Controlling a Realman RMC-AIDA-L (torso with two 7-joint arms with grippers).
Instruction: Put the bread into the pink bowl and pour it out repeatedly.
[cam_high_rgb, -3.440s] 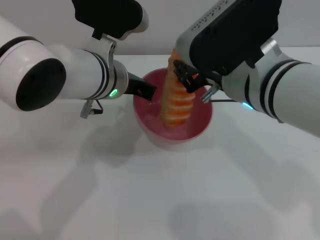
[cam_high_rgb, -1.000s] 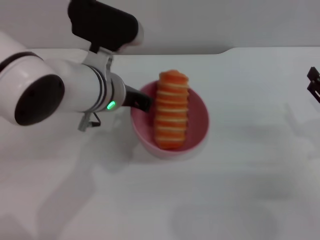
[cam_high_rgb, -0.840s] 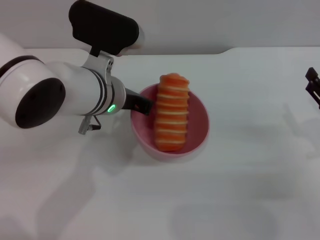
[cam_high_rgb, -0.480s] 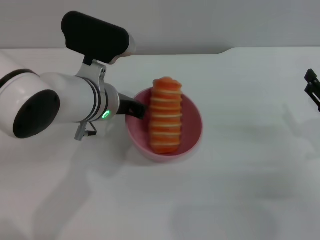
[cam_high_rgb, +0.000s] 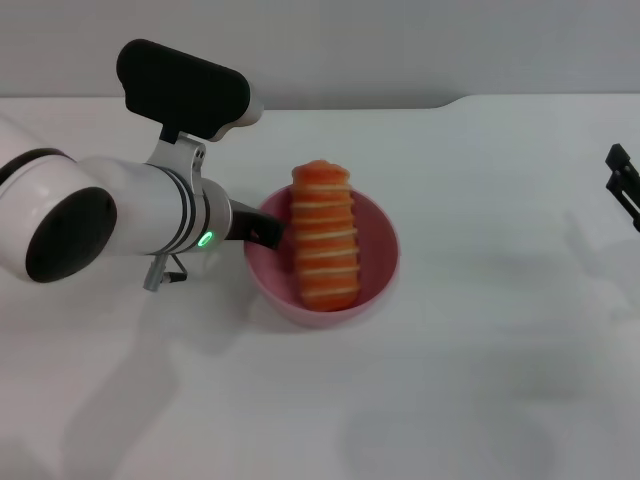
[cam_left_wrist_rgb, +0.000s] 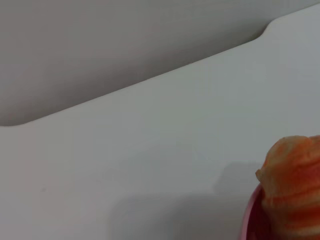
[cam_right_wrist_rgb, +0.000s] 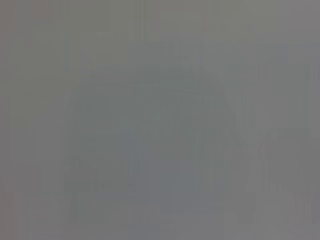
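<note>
Bread (cam_high_rgb: 324, 236) lies lengthwise in the pink bowl (cam_high_rgb: 378, 263), far end propped up over the bowl's far rim, near end down inside by the near wall; striped ridged side faces up. Bowl sits on the white surface (cam_high_rgb: 480, 360). Left gripper (cam_high_rgb: 262, 230) is at the bowl's left rim, dark fingers (cam_high_rgb: 266, 231) look closed on the rim edge, though the contact point is partly hidden by the wrist, so probably gripping. Left wrist view shows only the bread's raised end (cam_left_wrist_rgb: 292, 190) and a sliver of pink rim (cam_left_wrist_rgb: 248, 220) over bare surface. Right gripper (cam_high_rgb: 624, 186) is well apart from the bowl, at the far right edge, mostly cut off; finger state cannot be told. Right wrist view is blank grey.
</note>
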